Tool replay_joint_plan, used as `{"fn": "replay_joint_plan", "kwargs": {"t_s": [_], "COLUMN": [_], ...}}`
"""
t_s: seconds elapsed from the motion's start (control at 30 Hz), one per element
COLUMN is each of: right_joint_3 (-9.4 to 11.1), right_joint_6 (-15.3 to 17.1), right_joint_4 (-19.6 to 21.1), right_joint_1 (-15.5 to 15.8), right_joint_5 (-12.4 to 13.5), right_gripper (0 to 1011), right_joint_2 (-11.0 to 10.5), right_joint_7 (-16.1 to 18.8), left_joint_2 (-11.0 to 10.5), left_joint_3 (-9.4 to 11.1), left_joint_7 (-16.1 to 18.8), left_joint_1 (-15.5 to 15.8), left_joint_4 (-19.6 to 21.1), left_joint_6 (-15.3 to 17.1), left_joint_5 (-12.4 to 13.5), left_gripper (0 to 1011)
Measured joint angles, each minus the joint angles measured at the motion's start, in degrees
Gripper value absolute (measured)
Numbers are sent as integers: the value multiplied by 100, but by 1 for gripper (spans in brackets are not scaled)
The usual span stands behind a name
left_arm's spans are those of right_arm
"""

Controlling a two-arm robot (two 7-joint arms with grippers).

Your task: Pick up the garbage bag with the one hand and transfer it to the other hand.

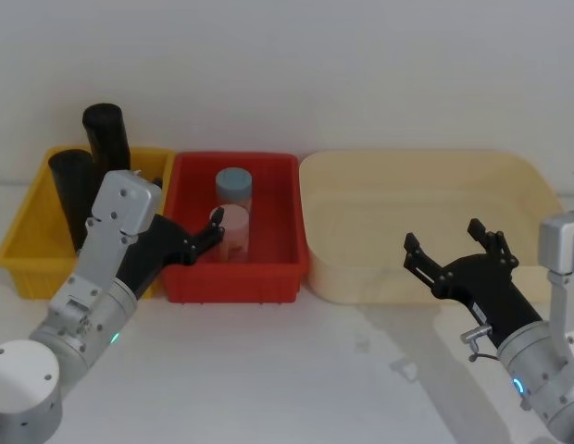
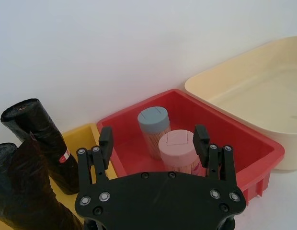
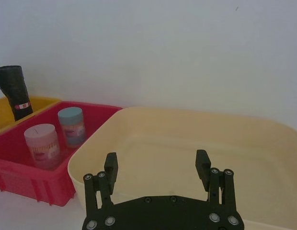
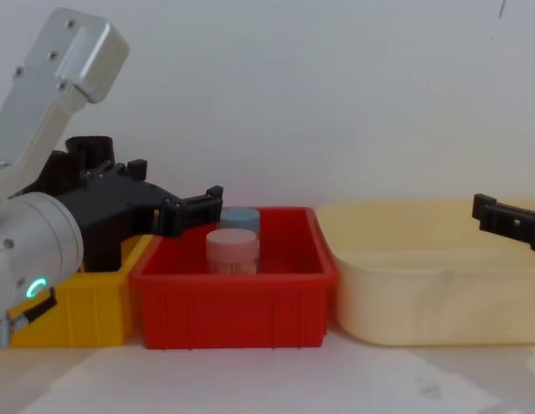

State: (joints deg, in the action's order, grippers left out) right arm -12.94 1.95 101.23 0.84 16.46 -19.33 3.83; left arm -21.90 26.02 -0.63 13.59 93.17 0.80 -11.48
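The garbage bag (image 1: 72,190), a wrinkled black roll with no label, stands upright in the yellow bin (image 1: 28,250); it also shows in the left wrist view (image 2: 21,191). My left gripper (image 1: 208,231), on the arm with the green ring, hovers open over the seam between the yellow and red bins, to the right of the bag and not touching it. Its jaws (image 2: 153,139) point at the jars. My right gripper (image 1: 444,239), on the blue-ring arm, is open and empty in front of the beige tub (image 3: 157,165).
A second black roll (image 2: 43,136) with a red-and-white label stands behind the bag. The red bin (image 1: 268,268) holds a pink jar (image 1: 236,231) and a grey-lidded jar (image 1: 235,185). A wide beige tub (image 1: 426,194) is on the right. A white wall lies behind.
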Motion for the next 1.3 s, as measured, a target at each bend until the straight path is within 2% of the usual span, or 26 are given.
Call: {"fn": "replay_joint_plan", "kwargs": {"t_s": [1.3], "right_joint_3": [0], "right_joint_6": [0], "right_joint_4": [0], "right_joint_1": [0], "right_joint_5": [0], "right_gripper": [1001], "right_joint_2": [0], "right_joint_7": [0], "left_joint_2": [0], "left_joint_3": [0], "left_joint_7": [0], "left_joint_1": [0], "left_joint_4": [0], "left_joint_6": [0], "left_joint_5": [0], "left_gripper": [1000]}}
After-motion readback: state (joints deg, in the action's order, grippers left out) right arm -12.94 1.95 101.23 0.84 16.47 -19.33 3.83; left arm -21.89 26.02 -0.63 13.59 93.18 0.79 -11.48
